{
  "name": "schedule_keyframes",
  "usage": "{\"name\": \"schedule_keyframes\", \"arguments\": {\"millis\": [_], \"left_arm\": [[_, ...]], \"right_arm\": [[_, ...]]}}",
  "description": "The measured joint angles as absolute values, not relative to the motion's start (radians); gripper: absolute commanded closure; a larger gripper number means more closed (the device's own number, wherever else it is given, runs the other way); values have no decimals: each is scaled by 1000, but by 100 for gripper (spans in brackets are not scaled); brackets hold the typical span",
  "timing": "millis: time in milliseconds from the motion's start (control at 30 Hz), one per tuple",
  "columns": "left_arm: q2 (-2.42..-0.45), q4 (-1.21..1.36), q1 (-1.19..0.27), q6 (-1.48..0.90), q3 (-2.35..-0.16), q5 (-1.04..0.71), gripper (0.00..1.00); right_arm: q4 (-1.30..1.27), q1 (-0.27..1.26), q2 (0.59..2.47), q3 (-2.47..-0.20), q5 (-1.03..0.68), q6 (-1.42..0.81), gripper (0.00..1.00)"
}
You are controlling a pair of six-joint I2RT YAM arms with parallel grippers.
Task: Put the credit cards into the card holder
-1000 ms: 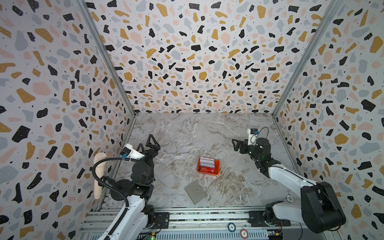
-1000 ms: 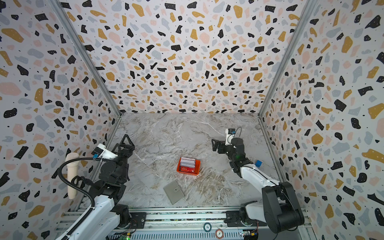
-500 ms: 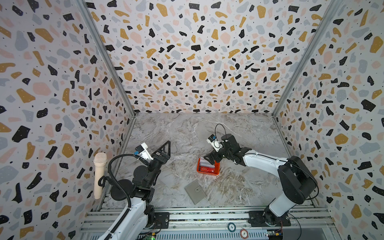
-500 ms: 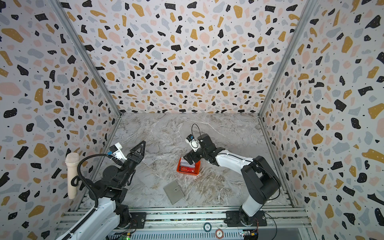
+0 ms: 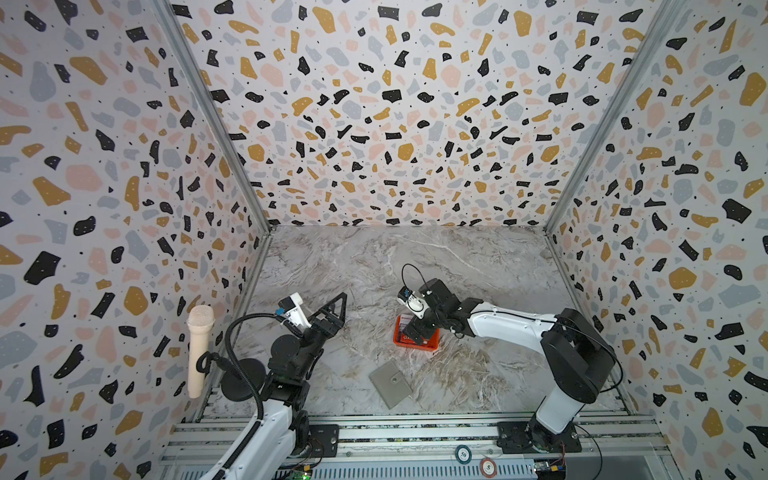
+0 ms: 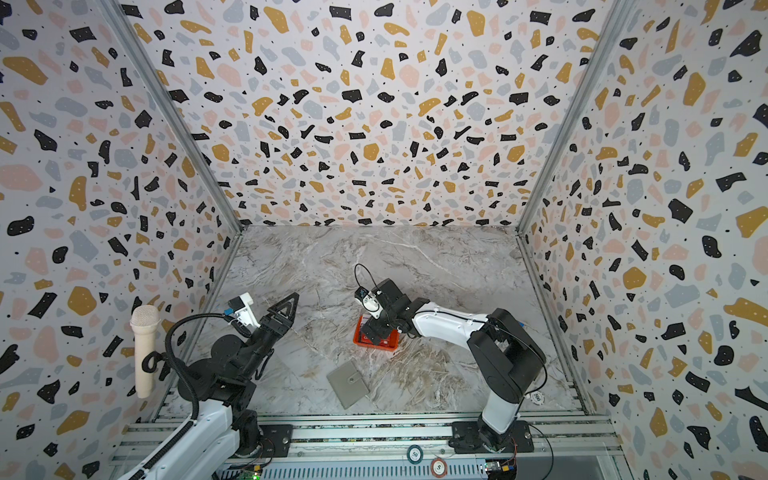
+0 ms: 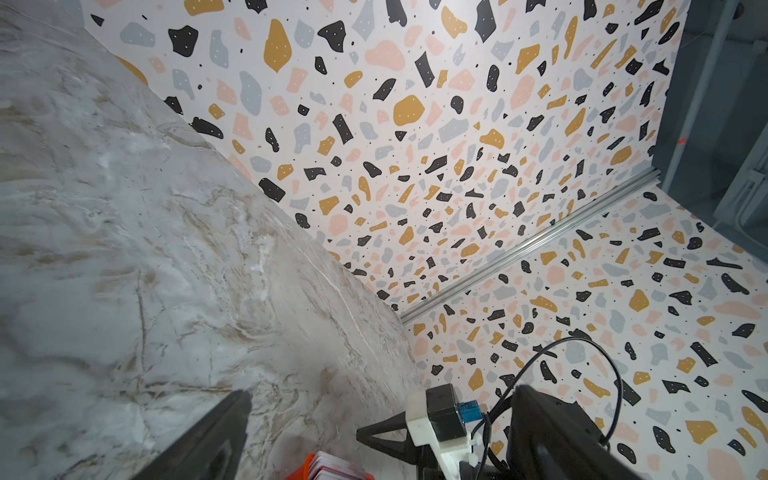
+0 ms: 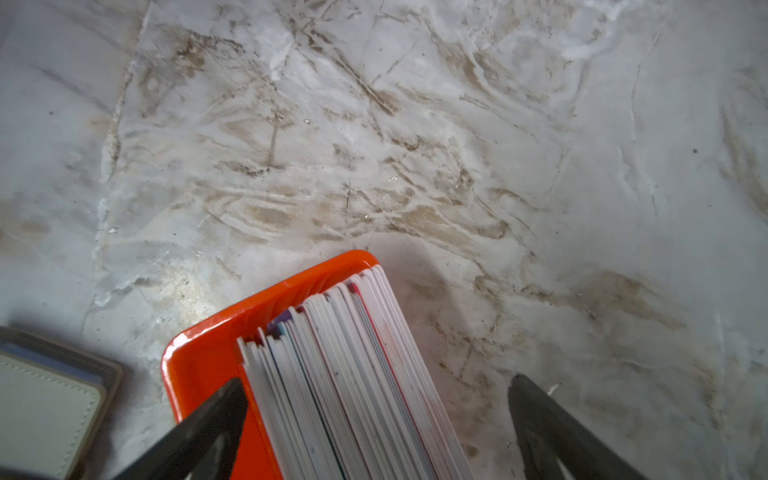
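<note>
My left hand hangs above the tabletop on its own side, fingers spread wide and holding nothing. I judge it is parked there to leave the middle free and to be ready for the card holder.

The card holder lies flat and closed near the front edge, snap tab facing up, roughly between the two arms, where I judge either could reach it. It has to be opened before anything goes in.

Just behind it and apart from it sits the orange tray. The credit cards stand on edge in it, packed into one tight leaning stack, so only their thin edges show.

My right hand is lowered over that tray, fingers apart and gripping nothing. One finger is over the tray floor beside the stack, the other beyond the tray over bare tabletop. That straddles the whole pack. To pull a single card I think I must narrow the span and catch one edge.
</note>
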State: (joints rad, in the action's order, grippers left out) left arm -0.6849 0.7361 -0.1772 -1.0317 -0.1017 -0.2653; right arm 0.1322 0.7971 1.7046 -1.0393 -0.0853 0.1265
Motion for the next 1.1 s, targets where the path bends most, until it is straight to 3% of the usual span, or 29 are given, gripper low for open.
{"name": "schedule_keyframes", "arguments": {"millis": [567,1100], "left_arm": [[-702,719,-179,-1021,-102,-291,0],[-716,719,-239,-1021,-111,-310,0]], "right_arm": [[130,791,1753,-1033,-48,65,0],[119,723,1875,-1104,247,-392,11]]}}
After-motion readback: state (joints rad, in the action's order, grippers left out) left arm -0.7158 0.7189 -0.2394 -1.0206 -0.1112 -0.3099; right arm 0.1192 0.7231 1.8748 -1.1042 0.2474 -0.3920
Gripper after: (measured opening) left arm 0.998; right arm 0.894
